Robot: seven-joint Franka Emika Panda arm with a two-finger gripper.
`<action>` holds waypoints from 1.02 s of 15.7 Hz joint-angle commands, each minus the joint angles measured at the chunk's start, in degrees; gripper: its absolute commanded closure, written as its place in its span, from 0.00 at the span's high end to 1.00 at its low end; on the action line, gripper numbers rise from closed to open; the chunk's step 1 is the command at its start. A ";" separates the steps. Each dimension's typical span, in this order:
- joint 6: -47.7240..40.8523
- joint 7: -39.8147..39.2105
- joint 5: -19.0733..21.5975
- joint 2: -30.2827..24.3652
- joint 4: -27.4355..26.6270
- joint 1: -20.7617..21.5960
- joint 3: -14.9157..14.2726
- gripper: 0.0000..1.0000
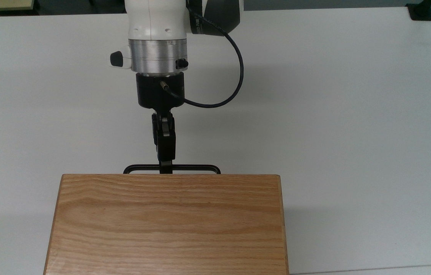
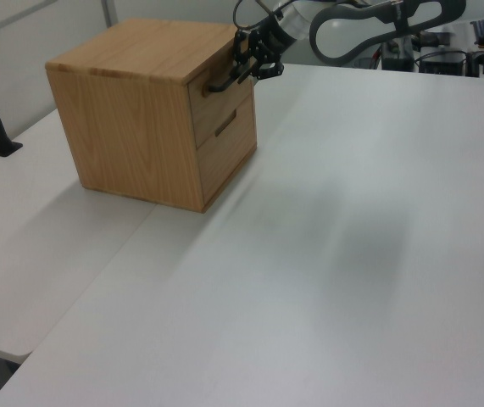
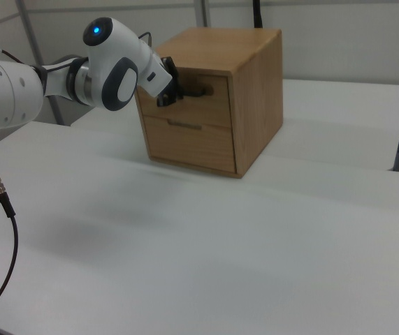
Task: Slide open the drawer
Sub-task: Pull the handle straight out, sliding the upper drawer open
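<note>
While my arm reaches across the white worktop [image 1: 334, 114] toward the oak cabinet [image 1: 167, 223], my hand [image 1: 166, 167] sits at the black bar handle [image 1: 192, 167] of the upper drawer [image 2: 222, 96], a little toward the top view's left of the bar's middle. From above, my fingers stand one over the other, and the tip crosses the bar; I cannot tell whether they are pinched on it or merely set around it.

The drawer is the upper of two in the cabinet's front face, and its front panel lies flush with the cabinet, as the right view shows, so it is not yet slid out. The lower drawer [image 2: 225, 144] below it has a cut-out finger slot instead of a handle. The cabinet stands on the worktop with its broad flat top toward the top view's bottom edge. A black cable [image 1: 234, 65] loops from my wrist toward the top view's right.
</note>
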 commanded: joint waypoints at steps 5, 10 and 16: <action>-0.39 -9.08 1.23 -13.40 -13.62 -2.90 3.09 0.00; -0.74 -16.11 1.41 -23.33 -27.50 -4.41 5.47 0.00; -5.38 -19.63 2.02 -29.84 -33.59 -4.85 6.00 0.00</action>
